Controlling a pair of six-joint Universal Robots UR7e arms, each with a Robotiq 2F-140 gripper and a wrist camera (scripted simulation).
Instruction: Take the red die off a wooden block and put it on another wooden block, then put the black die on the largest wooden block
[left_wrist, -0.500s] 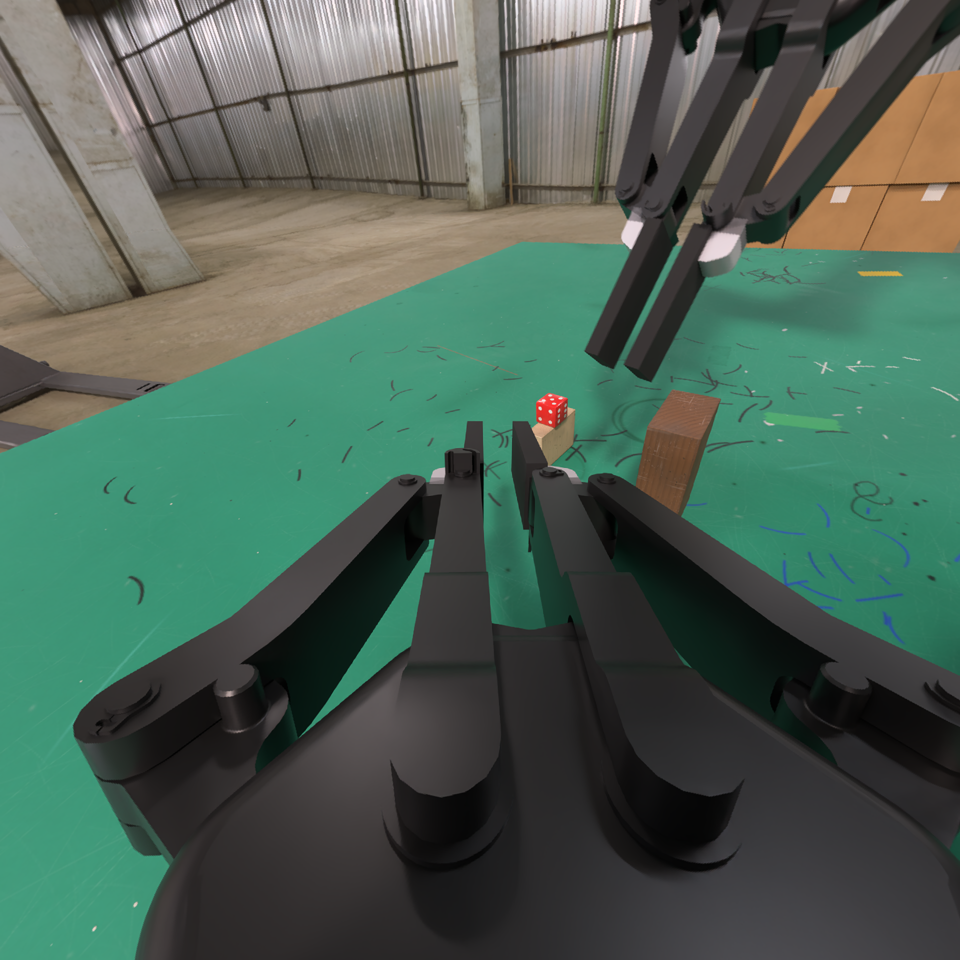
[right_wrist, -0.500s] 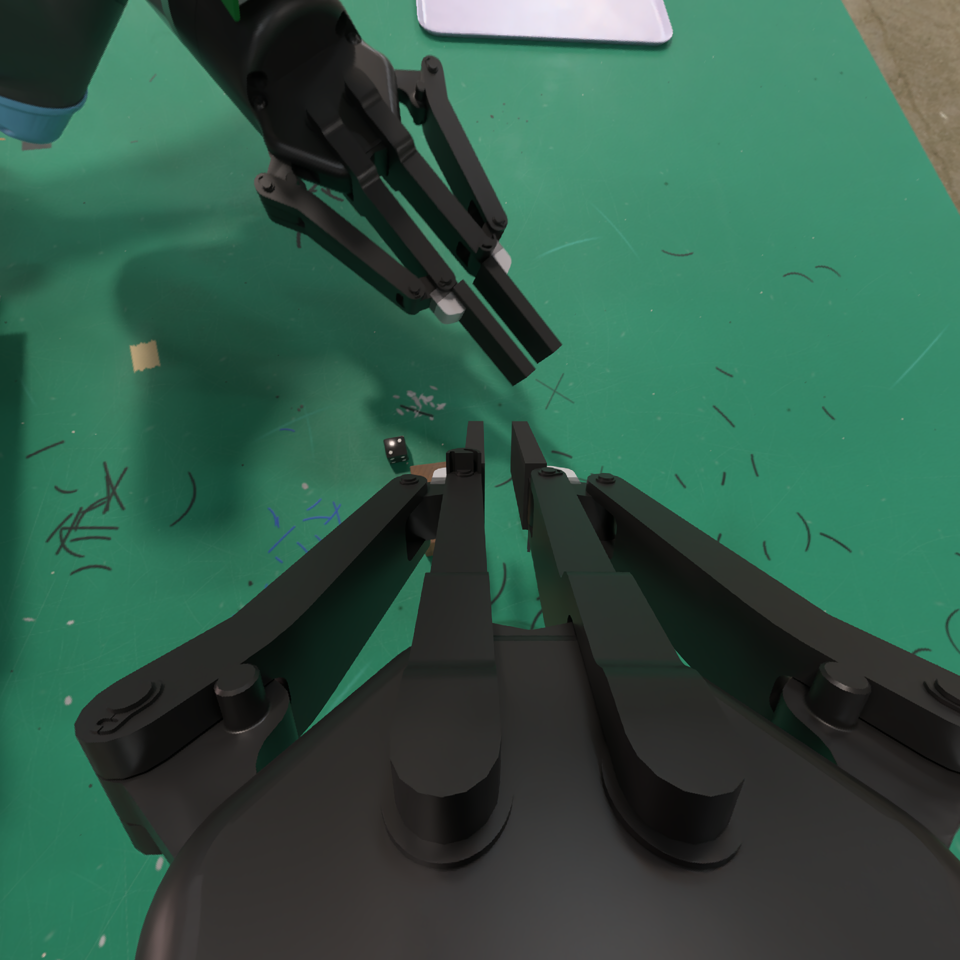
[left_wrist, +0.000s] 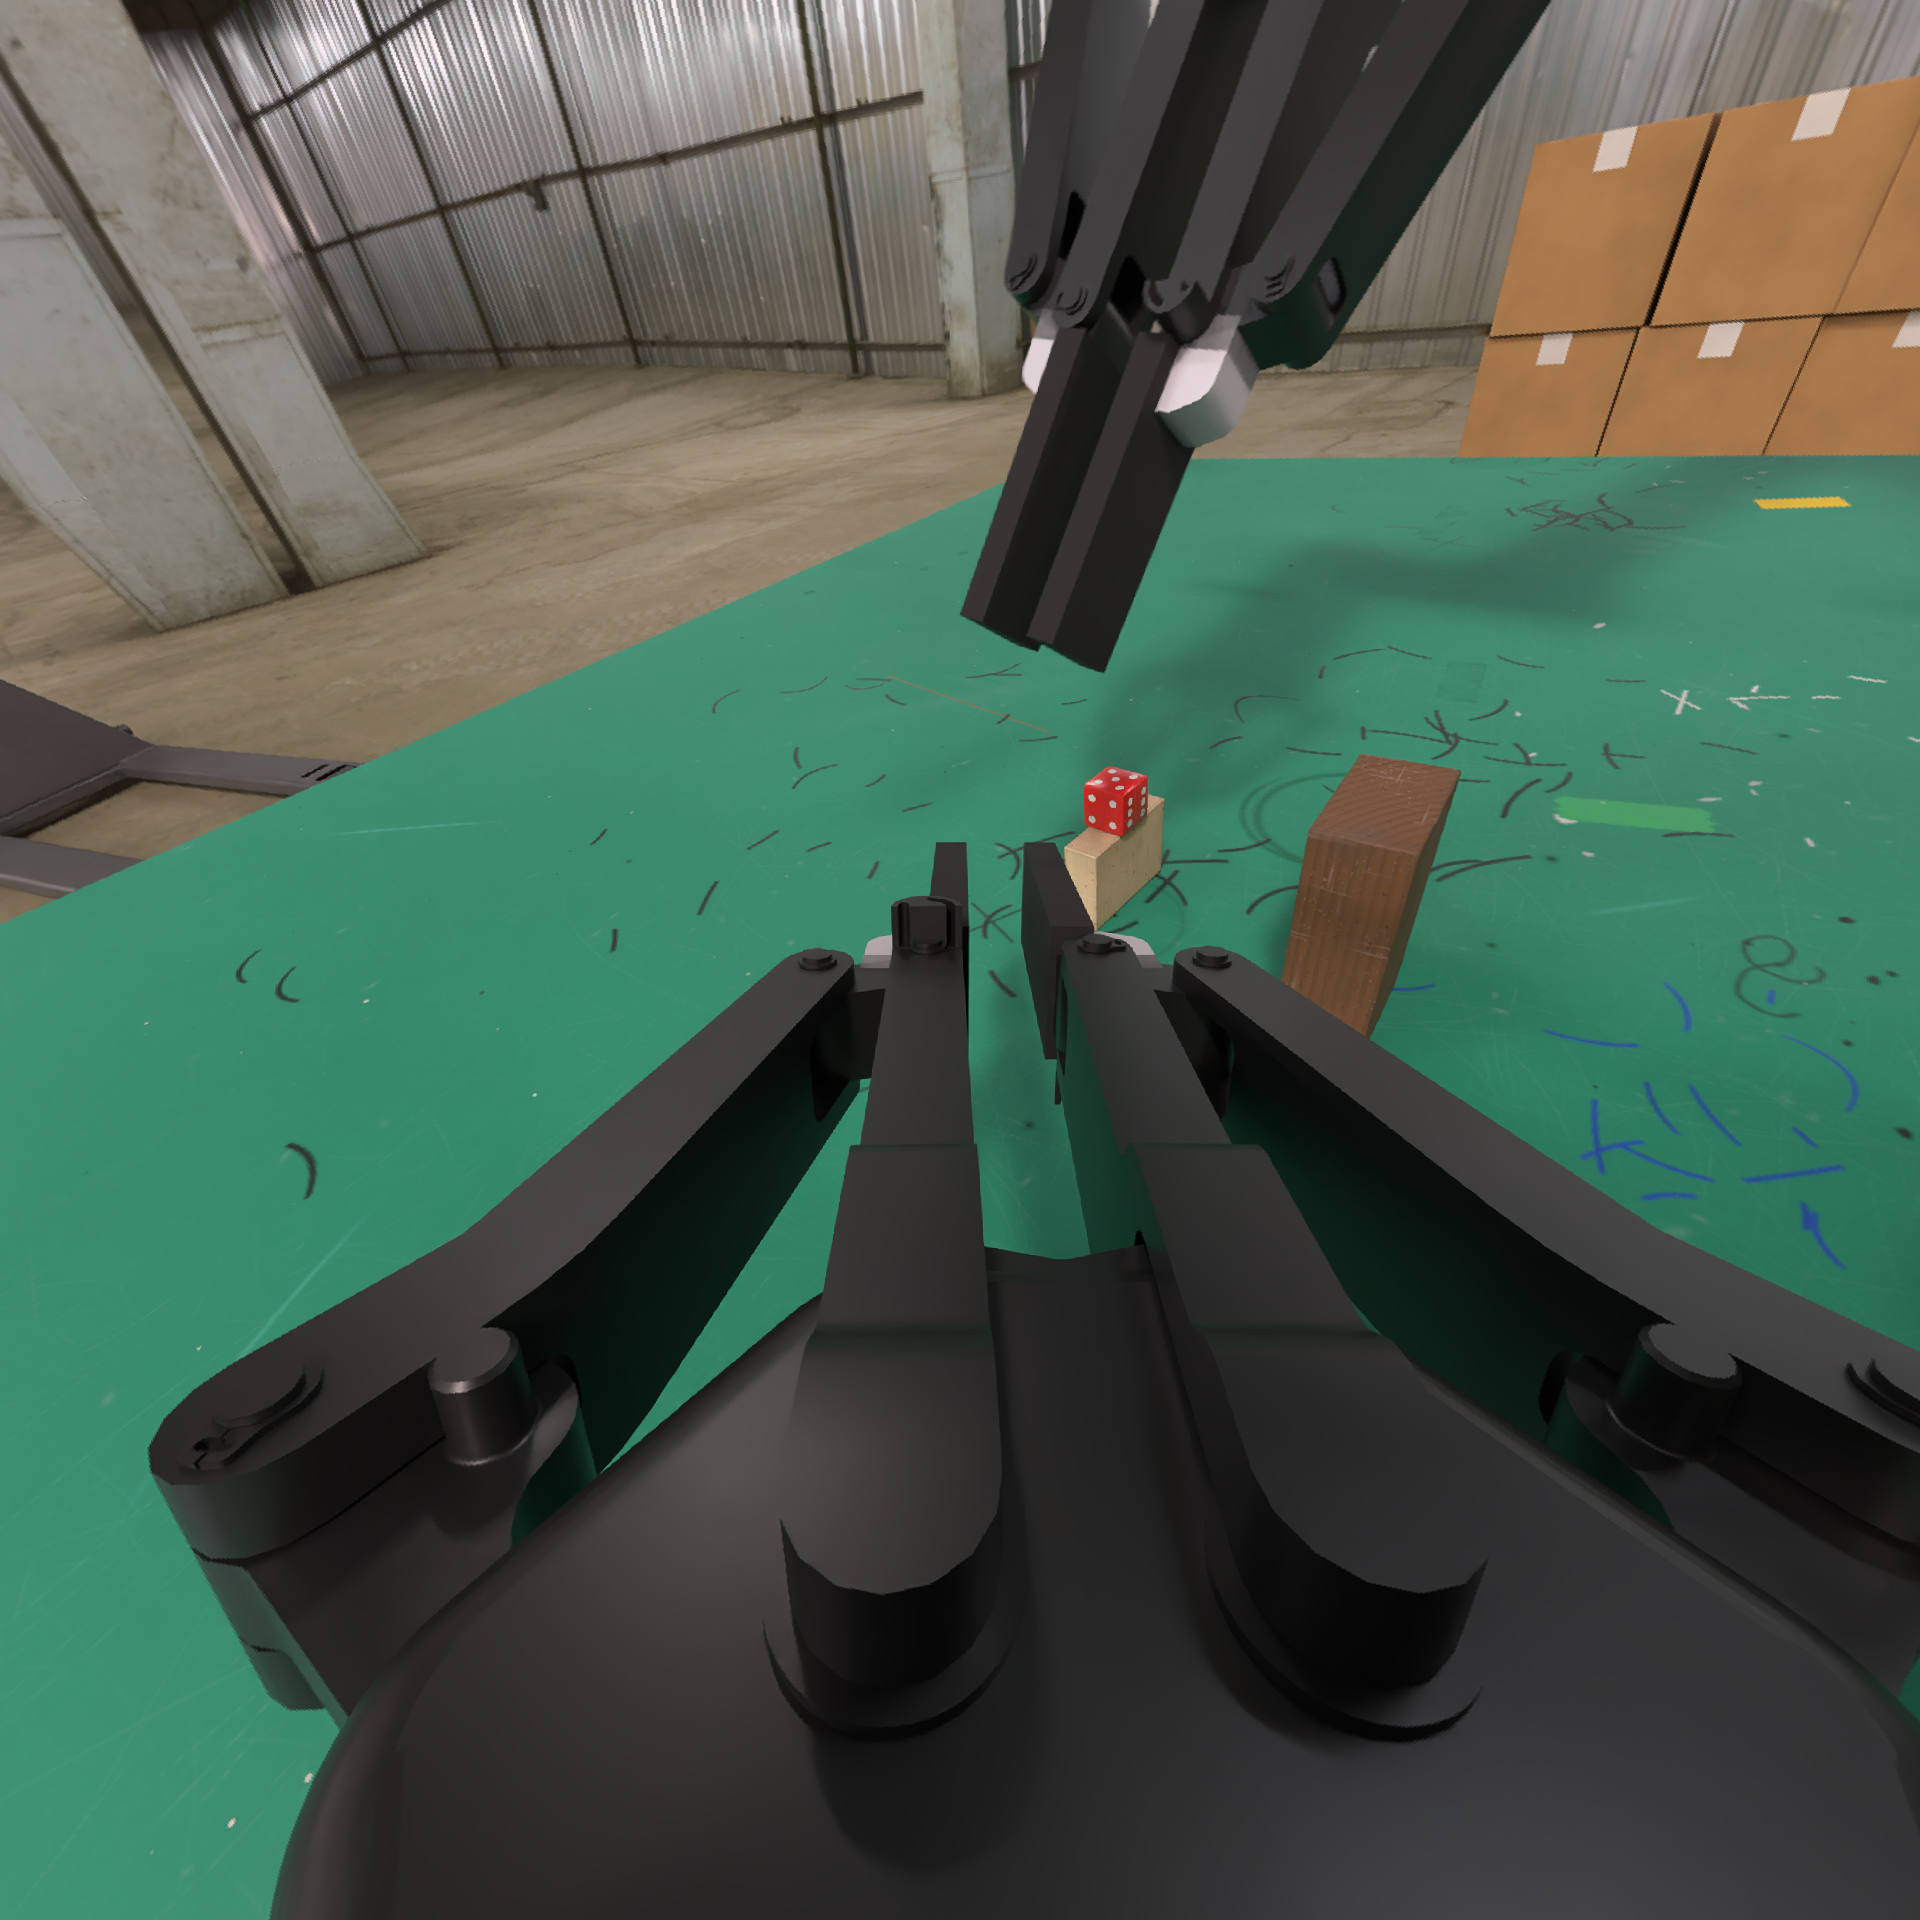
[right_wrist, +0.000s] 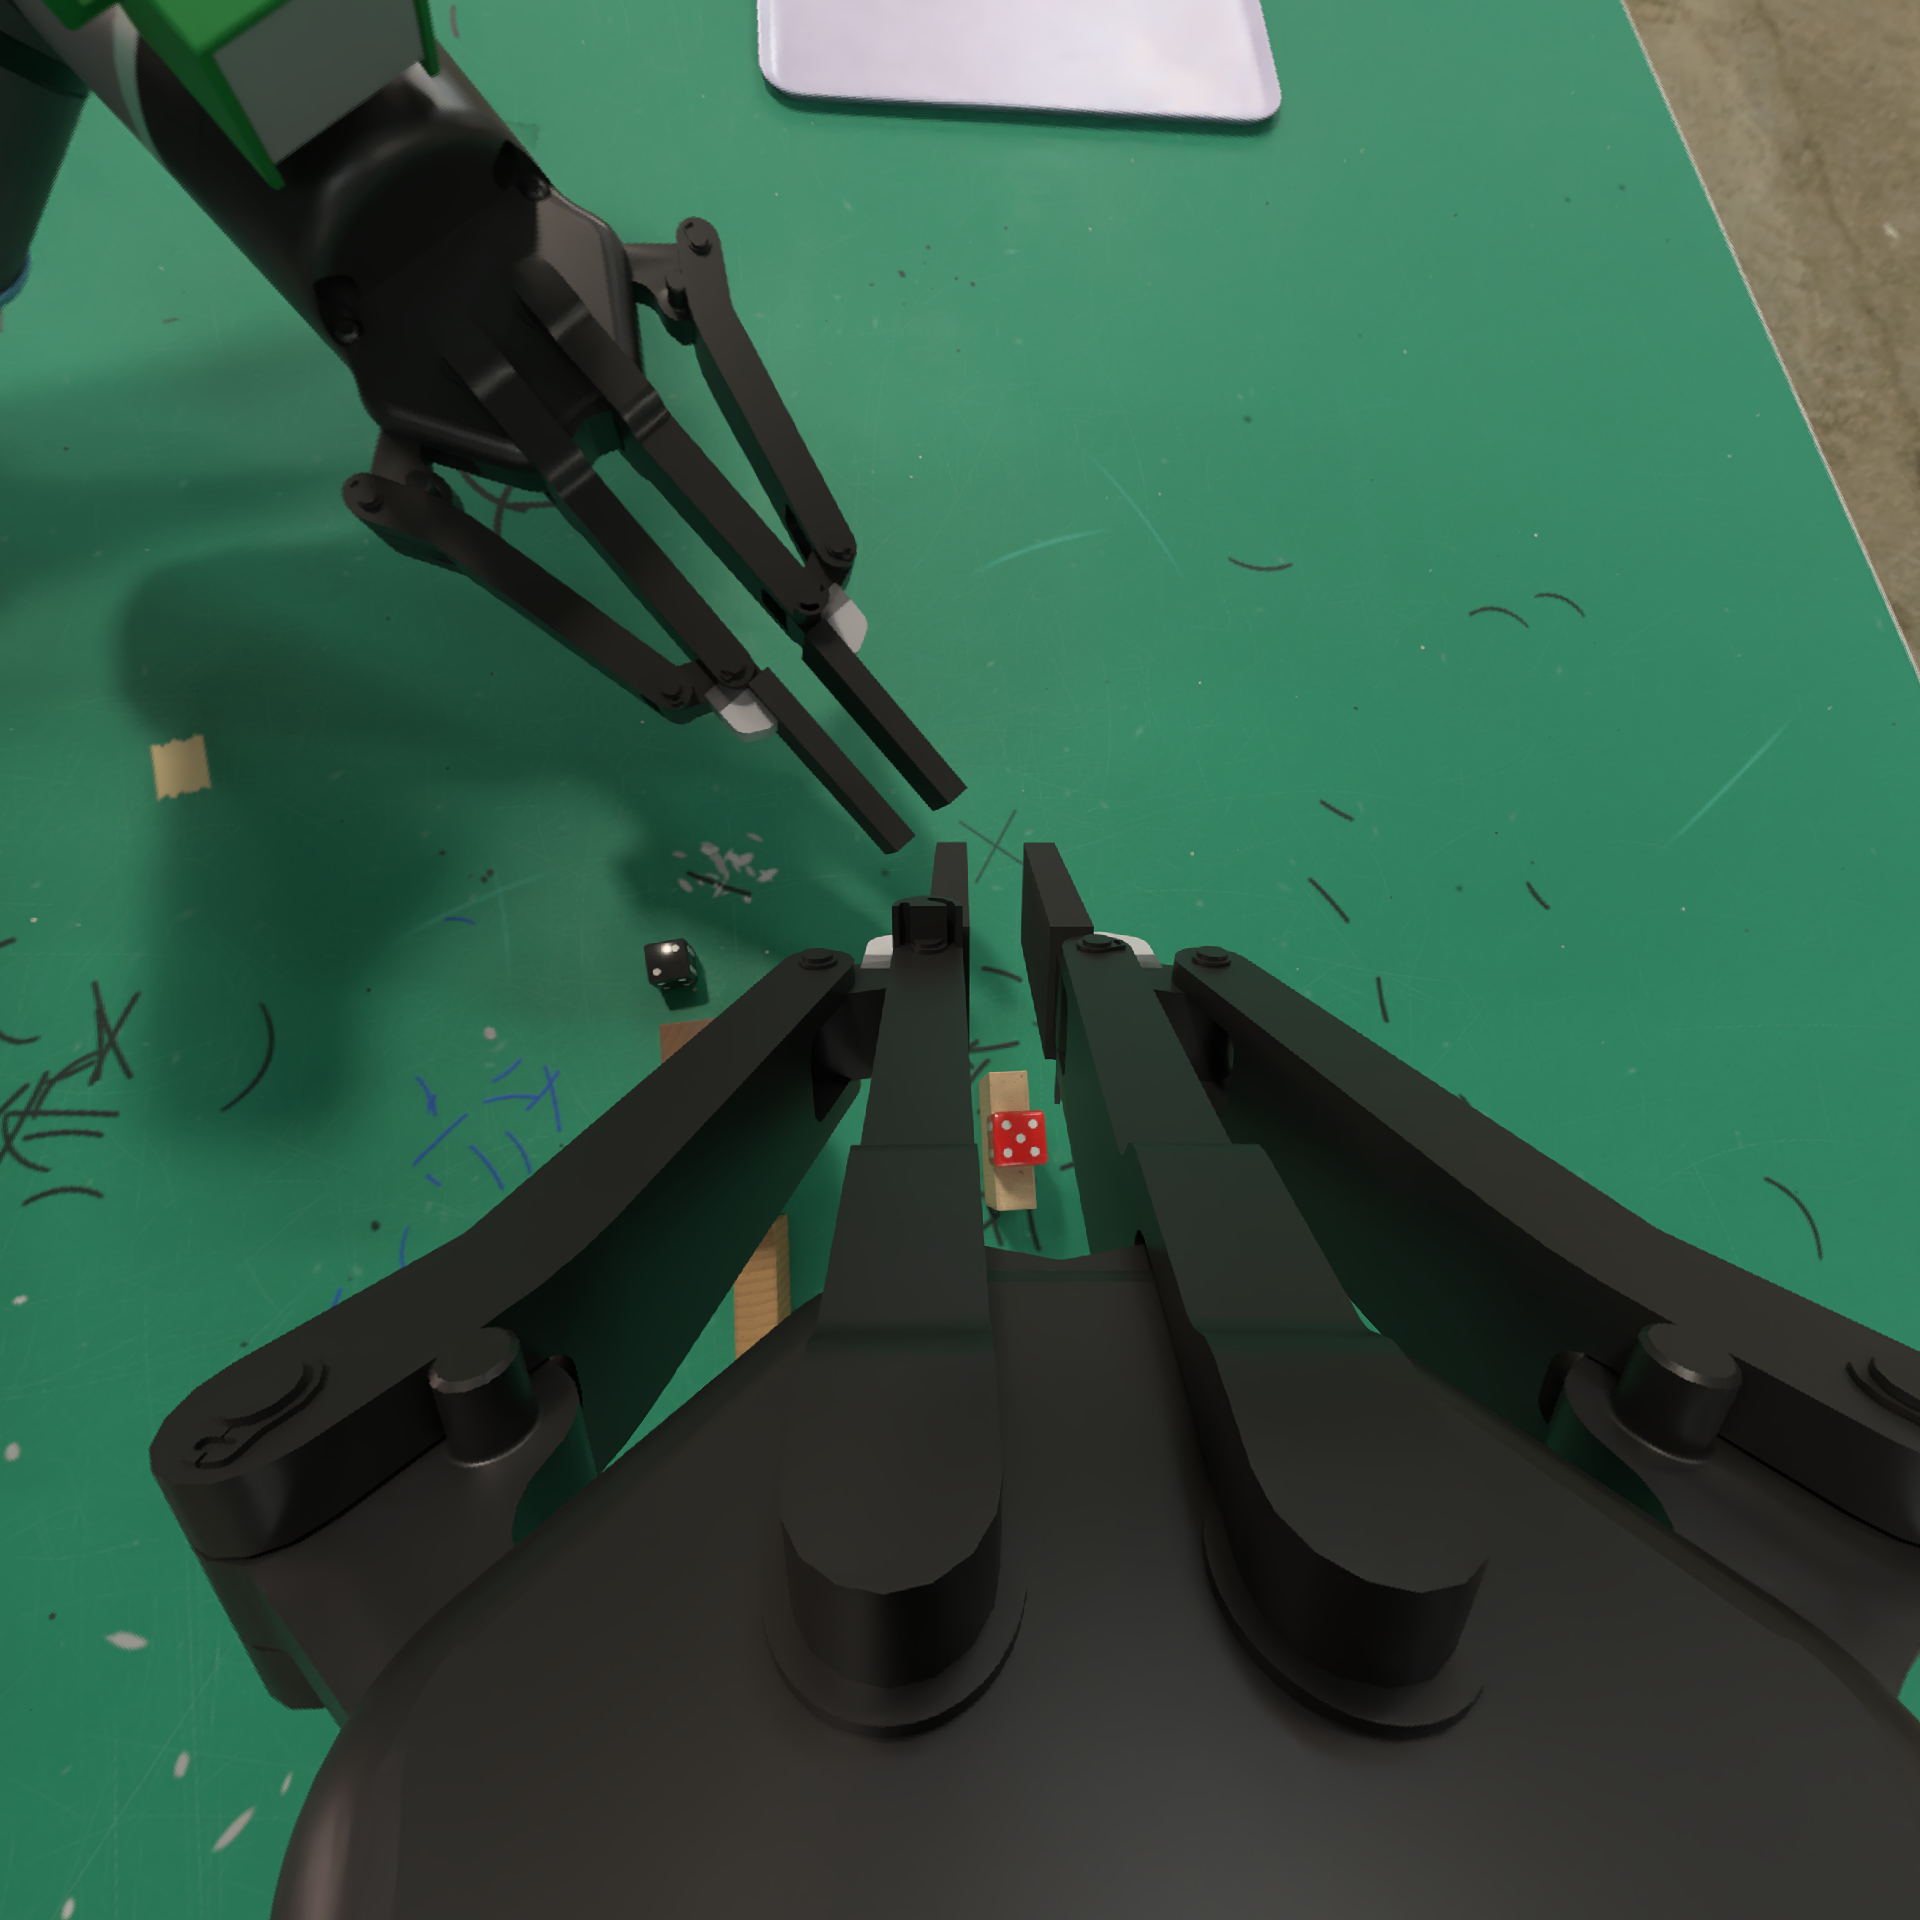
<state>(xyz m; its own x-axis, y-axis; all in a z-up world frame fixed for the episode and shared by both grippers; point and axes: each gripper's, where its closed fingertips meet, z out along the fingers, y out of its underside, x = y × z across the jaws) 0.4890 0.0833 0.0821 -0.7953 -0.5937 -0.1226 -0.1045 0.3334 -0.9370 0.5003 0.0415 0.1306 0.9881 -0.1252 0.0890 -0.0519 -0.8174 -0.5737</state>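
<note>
The red die sits on a small pale wooden block on the green table. A tall dark brown block stands upright to its right. My left gripper is slightly open and empty, low, just short of the pale block. My right gripper hangs slightly open above the die. In the right wrist view, my right gripper frames the red die on the pale block. The black die lies on the table to the left. The left gripper points in from the upper left.
A white tray lies at the far end of the table. A scrap of tan tape is on the left. Brown wood and a tan strip show beside my right linkage, mostly hidden. The table edge runs along the right.
My right gripper has moved over the pale block, so the red die now shows between its fingers. In the left wrist view it has shifted left. The left gripper has barely moved.
</note>
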